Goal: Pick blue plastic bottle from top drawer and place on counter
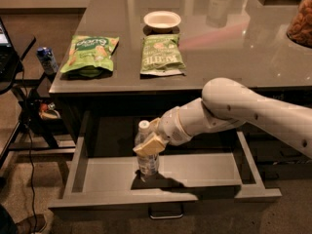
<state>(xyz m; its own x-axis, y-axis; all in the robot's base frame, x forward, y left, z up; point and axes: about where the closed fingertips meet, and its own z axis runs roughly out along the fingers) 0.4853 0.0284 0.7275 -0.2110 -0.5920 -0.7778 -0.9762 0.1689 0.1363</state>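
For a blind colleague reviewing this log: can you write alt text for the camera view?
A white robot arm reaches from the right into the open top drawer, its gripper at the middle of the upright blue plastic bottle held just above the drawer floor. Above, the counter holds two green snack bags and a white bowl.

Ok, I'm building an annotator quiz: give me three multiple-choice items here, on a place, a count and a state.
1. Where is the blue plastic bottle? A on a chair; B in the top drawer; C on a shelf.
2. How many green snack bags lie on the counter? A two; B one; C four.
3. The top drawer is: A shut; B taken out; C pulled open.
Key: B, the gripper holds the bottle just above the drawer floor; A, two bags lie near the counter's front edge; C, the drawer's floor is exposed.
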